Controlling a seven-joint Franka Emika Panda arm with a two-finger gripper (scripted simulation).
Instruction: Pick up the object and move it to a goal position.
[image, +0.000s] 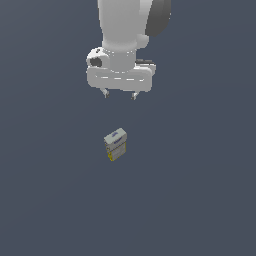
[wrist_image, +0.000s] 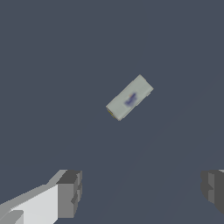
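The box looks like smooth, dull card, pale grey-white with a soft blue mark on top. The arm looks like smooth white plastic with a soft shine. The pincer has dull grey fingers. The bench is flat, dark and matt.

Flat, featureless dark slate-grey ground filling both views edge to edge; no visible seam, wall or horizon; even, diffuse lighting, with no clear shadow anywhere on the surface
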